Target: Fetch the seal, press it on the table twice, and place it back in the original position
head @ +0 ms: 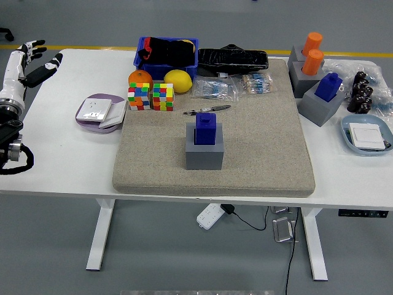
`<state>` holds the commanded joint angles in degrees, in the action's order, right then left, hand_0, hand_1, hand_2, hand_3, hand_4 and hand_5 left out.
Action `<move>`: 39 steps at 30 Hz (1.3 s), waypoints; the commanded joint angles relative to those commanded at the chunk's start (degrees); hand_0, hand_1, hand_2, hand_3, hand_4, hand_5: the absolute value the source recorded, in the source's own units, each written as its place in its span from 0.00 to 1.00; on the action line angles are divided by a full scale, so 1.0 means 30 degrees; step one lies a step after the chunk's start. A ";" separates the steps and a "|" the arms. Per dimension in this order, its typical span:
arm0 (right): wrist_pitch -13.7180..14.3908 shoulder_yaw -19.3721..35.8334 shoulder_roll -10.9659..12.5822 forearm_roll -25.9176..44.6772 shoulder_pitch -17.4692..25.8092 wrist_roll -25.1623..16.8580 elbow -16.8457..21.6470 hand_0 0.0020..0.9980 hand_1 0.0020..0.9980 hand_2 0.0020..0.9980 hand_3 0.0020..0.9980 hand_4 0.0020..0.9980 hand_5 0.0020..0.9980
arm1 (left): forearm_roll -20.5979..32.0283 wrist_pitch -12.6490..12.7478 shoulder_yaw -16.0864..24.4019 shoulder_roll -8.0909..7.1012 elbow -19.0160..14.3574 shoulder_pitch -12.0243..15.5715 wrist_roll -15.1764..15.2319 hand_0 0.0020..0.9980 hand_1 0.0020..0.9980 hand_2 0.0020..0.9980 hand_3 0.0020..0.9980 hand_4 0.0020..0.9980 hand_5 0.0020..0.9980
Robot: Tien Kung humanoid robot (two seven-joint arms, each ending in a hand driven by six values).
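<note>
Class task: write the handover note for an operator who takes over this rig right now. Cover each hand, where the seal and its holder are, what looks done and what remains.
Left hand: open, fingers spread, holding nothing, at the far left edge of the white table.
Right hand: not in view.
Dark blue block-shaped seal: upright in its grey cube holder in the middle of the beige felt mat, nothing touching it.
Done: cannot tell from this view; no stamp marks are visible on the mat.
Left: if the pressing has not happened, fetch the seal, press twice, return it to the holder.
</note>
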<state>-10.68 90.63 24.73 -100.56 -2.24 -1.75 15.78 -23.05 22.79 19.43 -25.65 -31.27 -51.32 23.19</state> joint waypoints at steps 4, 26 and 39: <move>0.0025 0.0001 0.0074 -0.0017 -0.0113 0.0000 0.0018 0.79 0.70 0.67 0.64 0.78 0.52 | -0.0016 -0.0003 0.0051 -0.0107 0.0003 -0.0074 -0.0031 0.94 0.85 0.83 0.83 0.75 0.38; -0.0144 -0.0430 0.0200 0.0332 -0.0465 0.0135 -0.0055 0.79 0.70 0.67 0.64 0.78 0.52 | -0.0130 -0.0083 0.0207 -0.0483 -0.0229 -0.0071 0.0180 0.94 0.84 0.82 0.83 0.75 0.38; -0.0196 -0.0749 0.0286 0.0415 -0.0536 0.0195 -0.0079 0.79 0.70 0.67 0.64 0.78 0.52 | -0.0274 -0.0114 0.0068 -0.0796 -0.0239 0.0107 -0.0006 0.94 0.84 0.83 0.83 0.74 0.38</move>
<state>-11.27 88.39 25.59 -99.31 -3.85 -1.16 15.55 -23.88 22.45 19.63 -28.04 -31.99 -51.00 23.18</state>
